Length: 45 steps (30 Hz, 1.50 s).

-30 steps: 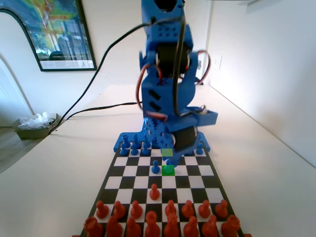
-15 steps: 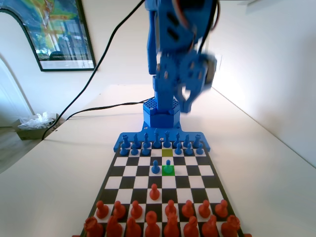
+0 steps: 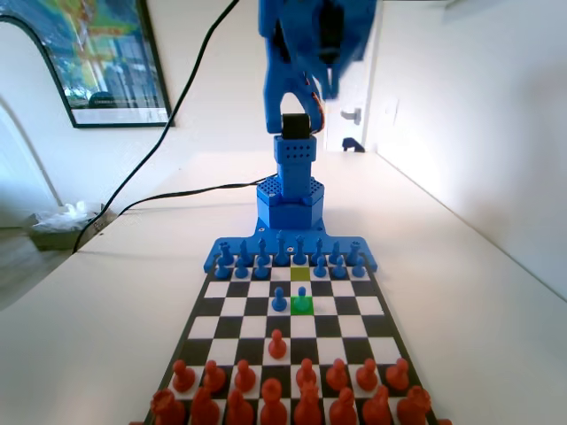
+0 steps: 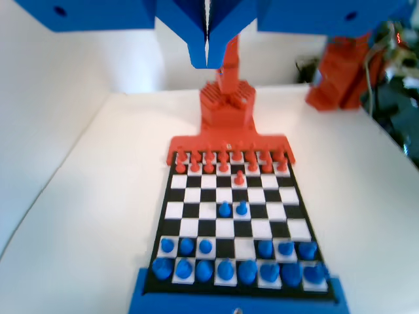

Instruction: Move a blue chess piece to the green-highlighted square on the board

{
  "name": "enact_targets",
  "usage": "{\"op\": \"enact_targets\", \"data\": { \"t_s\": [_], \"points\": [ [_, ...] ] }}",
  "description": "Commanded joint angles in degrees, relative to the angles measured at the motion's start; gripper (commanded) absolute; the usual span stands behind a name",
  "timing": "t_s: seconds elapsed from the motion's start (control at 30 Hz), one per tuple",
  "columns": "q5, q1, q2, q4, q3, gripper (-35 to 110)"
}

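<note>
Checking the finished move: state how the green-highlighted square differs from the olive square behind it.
The green-highlighted square is bright saturated green; the olive square is duller yellow-green. The green one holds a blue pawn; the olive one stands bare. The green one lies nearer the camera, two rows forward. Both share one file and size.

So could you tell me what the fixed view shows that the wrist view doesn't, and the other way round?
The fixed view alone shows the colour highlights: the green-highlighted square with the blue chess piece standing on it, and a duller olive square behind it. The wrist view alone shows the gripper from close up, jaws together with nothing between them, high above the board. Both show that pawn beside a second advanced blue pawn, one advanced red pawn, and both full piece sets.
</note>
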Motion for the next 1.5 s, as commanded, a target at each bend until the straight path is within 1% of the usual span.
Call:
{"op": "enact_targets", "data": {
  "t_s": [0.0,0.37,0.63,1.07,1.33,1.47],
  "points": [
    [-4.31,1.67,5.98,0.53,-1.49,1],
    [-12.74,6.68,23.73,0.18,12.39,1],
    [-14.85,7.03,31.90,0.70,19.60,1],
    [-14.59,6.06,34.28,0.35,21.45,2],
    [-14.33,6.06,34.37,0.35,21.53,6],
    [-14.06,6.24,34.37,0.35,21.53,12]
  ]
}}
